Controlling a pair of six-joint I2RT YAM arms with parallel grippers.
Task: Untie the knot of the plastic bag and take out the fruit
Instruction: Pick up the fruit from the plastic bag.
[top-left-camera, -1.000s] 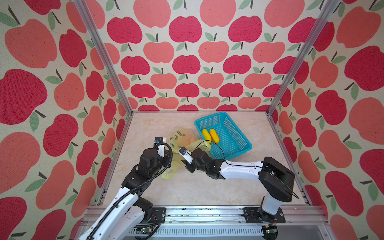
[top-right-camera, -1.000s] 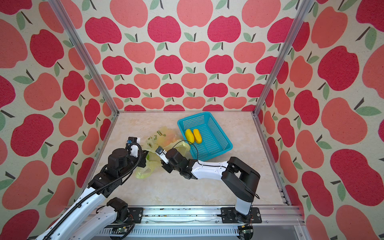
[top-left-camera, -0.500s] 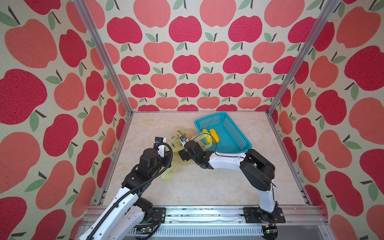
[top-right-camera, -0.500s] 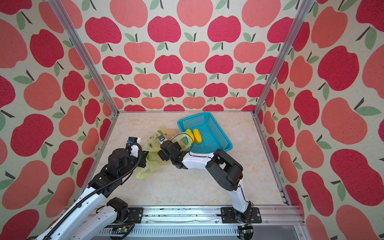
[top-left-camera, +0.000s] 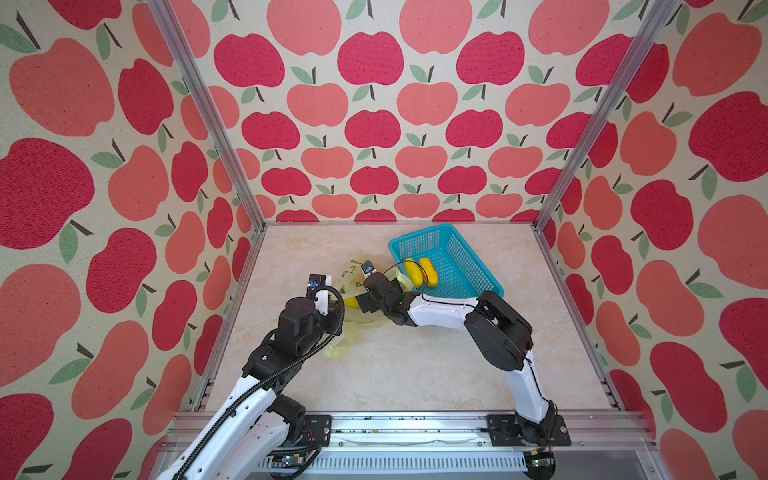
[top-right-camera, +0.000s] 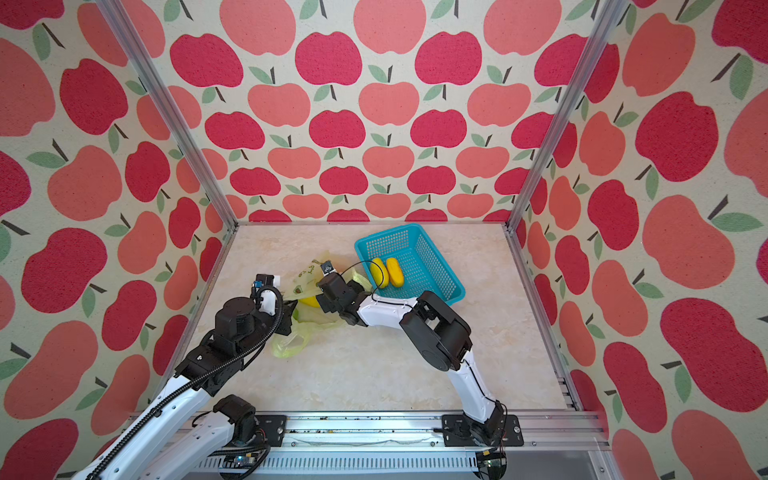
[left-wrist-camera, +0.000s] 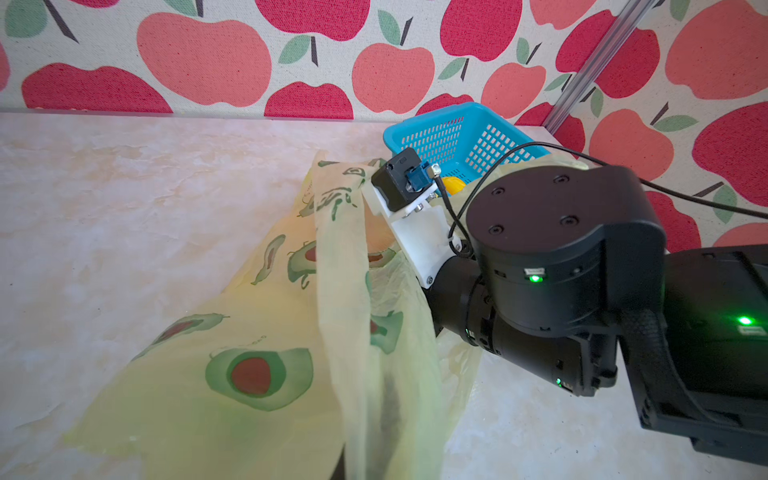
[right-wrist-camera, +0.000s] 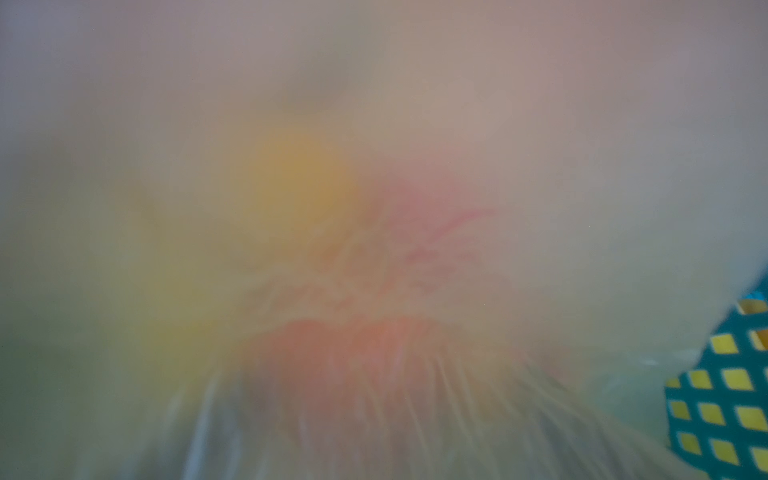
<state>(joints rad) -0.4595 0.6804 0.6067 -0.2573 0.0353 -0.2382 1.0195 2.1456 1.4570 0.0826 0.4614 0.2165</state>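
Left end effector (top-right-camera: 291, 318): closed, fingers buried under film. It looks pinched on the plastic bag (left-wrist-camera: 257, 374), holding one side up off the bench (top-left-camera: 415, 365). A loose handle loop (top-left-camera: 337, 351) lies flat just beside it. The knot can't be made out anywhere; I judge it undone.

The bag sits mid-bench between the two arms, nearer the left one. Right end effector (top-left-camera: 360, 300): pushed into the bag mouth, fingers covered by film, wide open, but can't tell if gripping. A yellow fruit (top-left-camera: 352, 302) shows at the mouth, right by it.

Handling: the film is thin, soft and slippery, and will cling and stretch or tear. Best taken at the hem or a handle, not mid-panel. The fruit looks light, smooth and rounded, so it may roll; grip across the short side.

Hidden: the right wrist view is fogged by film on the lens. Only orange, pink and yellow blurs show, probably more fruit; count unknown.

Beyond the bag, the turquoise basket (top-left-camera: 457, 257) holds two yellow fruits (top-left-camera: 422, 272) side by side.
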